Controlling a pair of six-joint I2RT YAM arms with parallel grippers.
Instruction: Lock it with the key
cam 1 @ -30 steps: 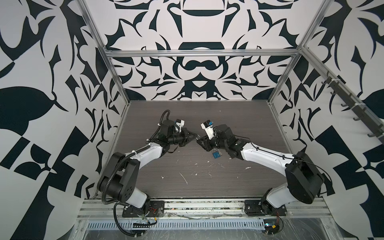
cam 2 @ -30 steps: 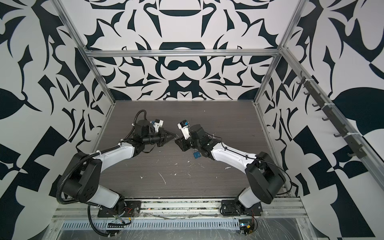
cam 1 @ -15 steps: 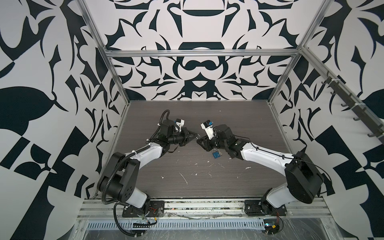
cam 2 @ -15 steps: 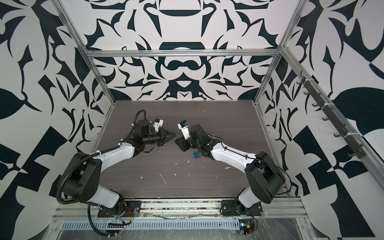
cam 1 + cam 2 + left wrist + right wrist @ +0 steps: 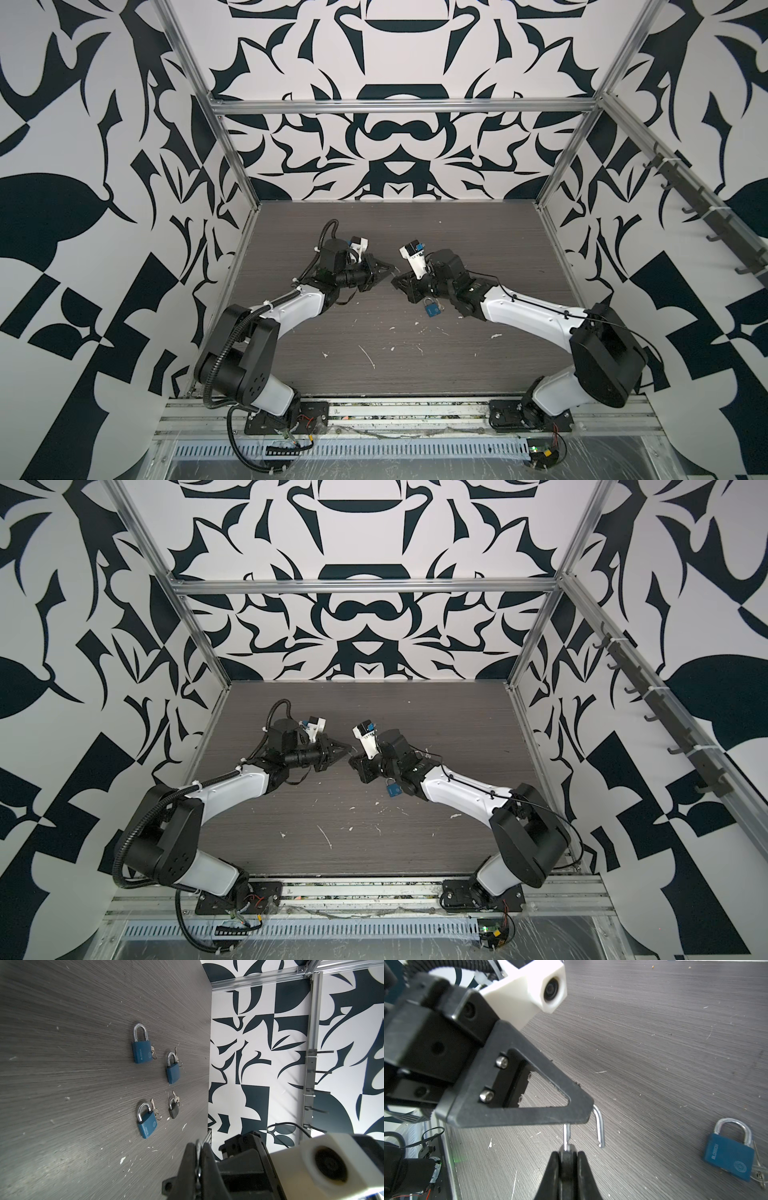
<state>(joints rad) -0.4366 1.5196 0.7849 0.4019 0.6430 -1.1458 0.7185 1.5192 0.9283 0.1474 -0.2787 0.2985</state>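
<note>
Hands meet over grey wood-grain worktop (image 5: 415,232) in both top views: left hand (image 5: 386,270), right hand (image 5: 398,283). R wrist: right hand clamps small dark metal padlock (image 5: 568,1165); shut left hand pinches its open silver shackle (image 5: 599,1126). Prob. stiff, slick, lightish; grip body flats.

L gripper (image 5: 387,271), R gripper (image 5: 397,283) tip-to-tip, fingers (image 5: 550,1172) clamped.

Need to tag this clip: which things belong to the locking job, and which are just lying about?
In the job: held padlock, shackle open; left pincer on the shackle; right pincer on its body; its key not visible.
Lying about on the table: three blue padlocks, small dark padlock, keys beside them.
</note>
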